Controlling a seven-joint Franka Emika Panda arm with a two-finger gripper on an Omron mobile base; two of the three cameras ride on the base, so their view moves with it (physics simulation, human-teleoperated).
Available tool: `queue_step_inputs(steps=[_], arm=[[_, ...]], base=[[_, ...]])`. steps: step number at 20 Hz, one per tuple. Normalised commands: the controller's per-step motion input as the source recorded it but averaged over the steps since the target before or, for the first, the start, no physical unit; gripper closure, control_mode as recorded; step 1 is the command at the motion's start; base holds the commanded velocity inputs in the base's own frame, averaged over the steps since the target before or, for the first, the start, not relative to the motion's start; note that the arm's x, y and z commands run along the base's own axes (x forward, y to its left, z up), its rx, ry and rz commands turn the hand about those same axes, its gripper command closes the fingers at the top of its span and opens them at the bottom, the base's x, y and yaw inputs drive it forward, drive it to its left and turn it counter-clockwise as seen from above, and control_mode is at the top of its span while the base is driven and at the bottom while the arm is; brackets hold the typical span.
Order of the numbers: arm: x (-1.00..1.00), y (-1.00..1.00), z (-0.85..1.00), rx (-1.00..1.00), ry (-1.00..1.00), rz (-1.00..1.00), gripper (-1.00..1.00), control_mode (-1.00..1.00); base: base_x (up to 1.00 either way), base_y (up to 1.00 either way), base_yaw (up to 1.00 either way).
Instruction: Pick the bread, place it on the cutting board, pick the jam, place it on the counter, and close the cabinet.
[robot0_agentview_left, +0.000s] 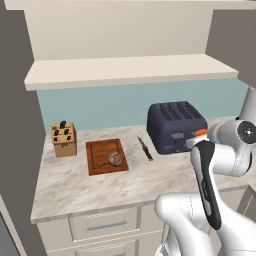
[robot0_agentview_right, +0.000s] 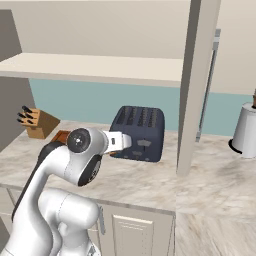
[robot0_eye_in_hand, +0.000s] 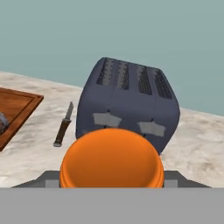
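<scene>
The orange jam (robot0_eye_in_hand: 111, 159) sits large and close in the hand view, and my gripper (robot0_agentview_left: 199, 138) is shut on it; the jar hides the fingertips. It hangs above the counter (robot0_agentview_left: 150, 177), just in front of the toaster. The dark round bread (robot0_agentview_left: 115, 159) lies on the reddish-brown cutting board (robot0_agentview_left: 100, 155), left of the toaster. The cabinet (robot0_agentview_left: 130, 70) stands open with a bare shelf, and its door (robot0_agentview_right: 197, 85) swings out edge-on with a silver handle (robot0_agentview_right: 210, 85).
A dark blue toaster (robot0_agentview_left: 176, 126) stands right behind the jar. A knife (robot0_agentview_left: 145, 148) lies between the board and the toaster. A light wooden knife block (robot0_agentview_left: 64, 139) is at the far left, and a white paper towel roll (robot0_agentview_right: 246, 130) at the far right.
</scene>
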Motion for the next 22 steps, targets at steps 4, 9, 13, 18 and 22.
queue_step_inputs(steps=[4,9,13,18,22], arm=[[0.00,0.00,-0.30,0.01,0.00,-0.05,1.00,-1.00],[0.00,0.00,-0.27,0.04,0.00,-0.05,1.00,-1.00],[0.00,0.00,-0.24,0.05,0.00,-0.04,1.00,-1.00],[0.00,0.00,-0.22,0.04,0.00,-0.03,1.00,-1.00],[0.00,0.00,-0.34,0.00,0.00,-0.01,1.00,-1.00]], base=[[0.00,0.00,0.00],[0.00,0.00,0.00],[0.00,0.00,0.00],[0.00,0.00,0.00],[0.00,0.00,0.00]])
